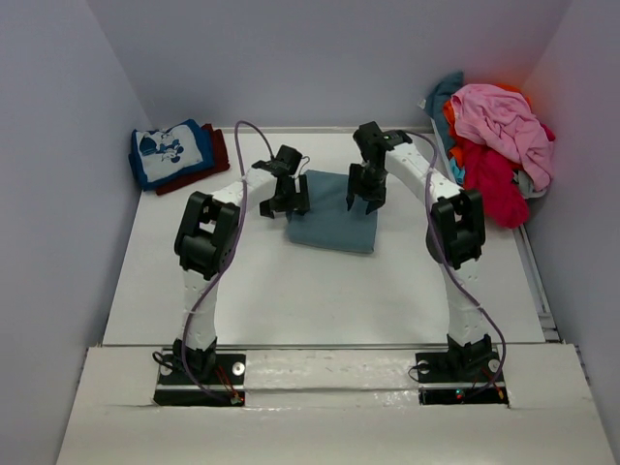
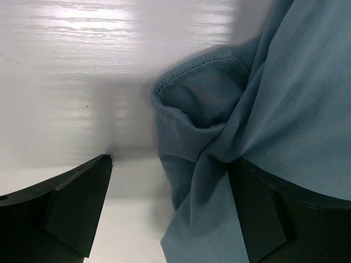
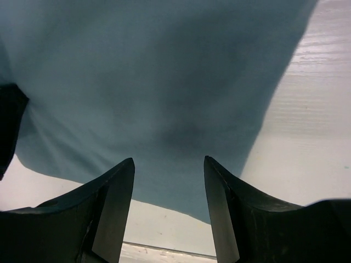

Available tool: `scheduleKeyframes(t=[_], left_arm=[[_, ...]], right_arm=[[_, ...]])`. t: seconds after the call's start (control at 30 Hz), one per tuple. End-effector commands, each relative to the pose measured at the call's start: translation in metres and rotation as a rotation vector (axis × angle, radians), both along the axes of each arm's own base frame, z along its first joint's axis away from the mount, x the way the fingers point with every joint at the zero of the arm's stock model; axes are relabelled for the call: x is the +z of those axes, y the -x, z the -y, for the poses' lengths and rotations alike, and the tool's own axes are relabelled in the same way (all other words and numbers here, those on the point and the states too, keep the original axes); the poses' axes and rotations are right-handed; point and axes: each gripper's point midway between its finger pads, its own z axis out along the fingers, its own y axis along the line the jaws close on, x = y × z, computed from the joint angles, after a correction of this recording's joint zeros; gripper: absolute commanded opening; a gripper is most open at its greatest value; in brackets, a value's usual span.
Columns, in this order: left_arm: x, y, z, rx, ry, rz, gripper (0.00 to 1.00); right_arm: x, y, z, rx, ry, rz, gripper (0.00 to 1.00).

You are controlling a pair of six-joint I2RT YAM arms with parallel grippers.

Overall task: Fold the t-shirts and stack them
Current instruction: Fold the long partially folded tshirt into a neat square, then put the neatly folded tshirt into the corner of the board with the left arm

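Free: bare surface (image 1: 291, 300), lower centre and centre left of the frame, wide passage.
Obstacles: folded slate-blue t-shirt (image 1: 334, 231), centre; folded stack (image 1: 174, 155), upper left; loose heap of t-shirts (image 1: 499, 145), upper right; walls (image 1: 58, 194) closing left, right and far sides.

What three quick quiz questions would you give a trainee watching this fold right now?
1. True or false: the slate-blue t-shirt lies in the heap at the far right.
2. Which shirt tops the unfolded heap? A) pink tee B) teal C) orange
3. What lies under the cartoon-print tee at the far left?

Key: 1 false, it lies mid-table; 2 A; 3 a dark red tee.
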Motion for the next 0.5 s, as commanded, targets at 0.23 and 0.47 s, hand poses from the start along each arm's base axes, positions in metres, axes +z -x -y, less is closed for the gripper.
scheduleKeyframes(t=[0.23,0.47], left_arm=[[-0.034,0.035,0.003,-0.063,-0.006,-0.150,0.99],[-0.028,0.036,0.021,-0.107,0.059,-0.164,0.99]], right_arm=[[-0.031,0.012,0.008,0.002,0.085,-0.061,0.54],[-0.045,0.037,0.016,-0.035,0.088,-0.105,0.51]])
